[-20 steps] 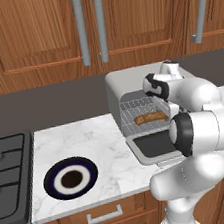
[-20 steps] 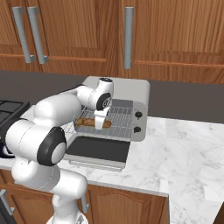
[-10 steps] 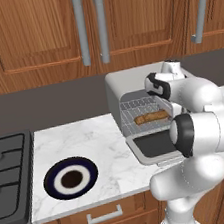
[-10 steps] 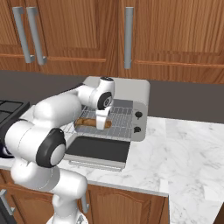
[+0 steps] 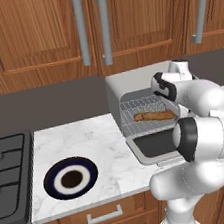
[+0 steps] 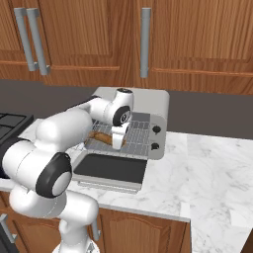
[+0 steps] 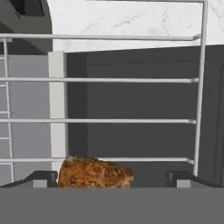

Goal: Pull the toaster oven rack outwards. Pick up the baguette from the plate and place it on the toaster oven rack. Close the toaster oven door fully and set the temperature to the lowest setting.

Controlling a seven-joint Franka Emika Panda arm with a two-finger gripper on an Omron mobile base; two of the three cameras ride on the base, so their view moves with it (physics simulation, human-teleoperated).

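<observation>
The light-grey toaster oven [image 5: 130,82] stands at the back of the counter with its door [image 5: 156,145] folded down flat. Its wire rack [image 5: 139,105] is pulled outwards, and the golden-brown baguette [image 5: 154,115] lies on it. My gripper [image 6: 118,142] hovers just above the right end of the baguette [image 6: 101,139], open and holding nothing. In the hand view the baguette [image 7: 94,173] rests between my spread fingertips [image 7: 41,178] on the rack wires [image 7: 131,80]. The plate [image 5: 71,178] sits bare at the counter's front left. Two dark knobs [image 6: 156,130] show on the oven's right side.
A black stove [image 5: 5,164] adjoins the marble counter [image 5: 82,138] on the left. Wooden cabinets with long metal handles [image 5: 81,30] hang above the oven. The open door [image 6: 109,168] juts towards the counter's front edge.
My jaws have spread a little wider around the baguette, which stays lying on the rack. The arm has hardly moved.
</observation>
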